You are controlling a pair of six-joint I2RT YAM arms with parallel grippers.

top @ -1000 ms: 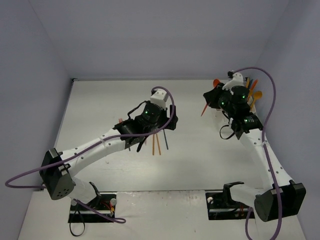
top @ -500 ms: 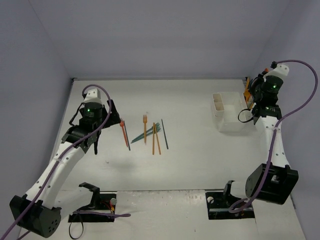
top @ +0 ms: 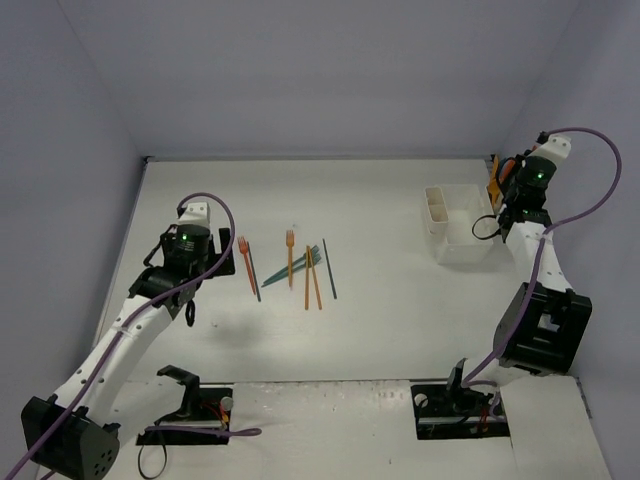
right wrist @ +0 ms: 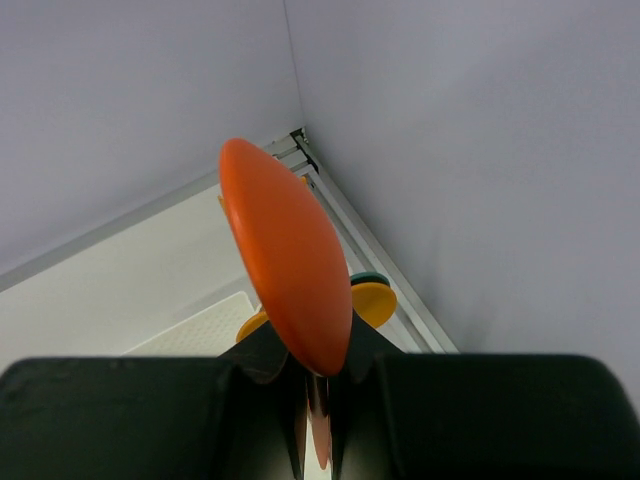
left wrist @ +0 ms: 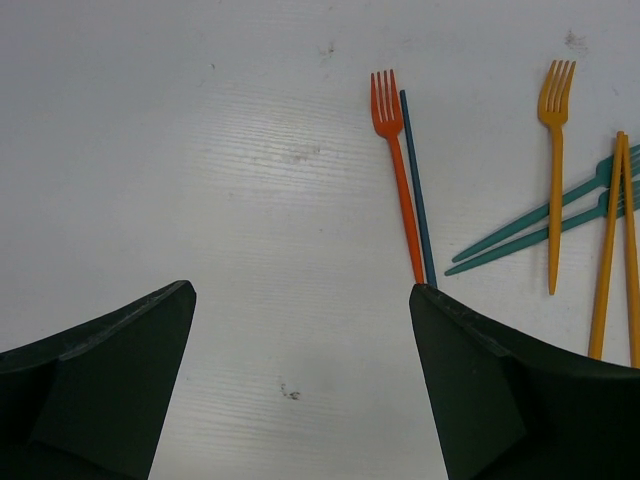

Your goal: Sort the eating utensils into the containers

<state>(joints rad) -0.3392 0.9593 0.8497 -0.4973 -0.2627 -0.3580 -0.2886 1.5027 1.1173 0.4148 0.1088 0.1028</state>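
Several orange, red-orange and teal utensils (top: pixel 292 266) lie loose on the table left of centre. In the left wrist view I see a red-orange fork (left wrist: pixel 400 180), a thin teal piece (left wrist: pixel 415 190), an orange fork (left wrist: pixel 555 170) and teal pieces (left wrist: pixel 540 230). My left gripper (top: pixel 218 266) is open and empty, well above bare table just left of the red-orange fork (top: pixel 246 262); it also shows in its wrist view (left wrist: pixel 300 380). The white compartmented container (top: pixel 458 225) stands at the right. My right gripper (top: pixel 500 185) is beside its far right end, shut on an orange spoon (right wrist: pixel 285 260).
Yellow-orange and teal spoon bowls (right wrist: pixel 375 300) show behind the held spoon, near the table's back right corner. The right wall is close to the right arm. The container's perforated white wall (right wrist: pixel 200 320) lies below the right gripper.
One second ago my left arm hung over the utensils and my right over the container. Now the left gripper is left of the pile and the right is at the container's far right end.
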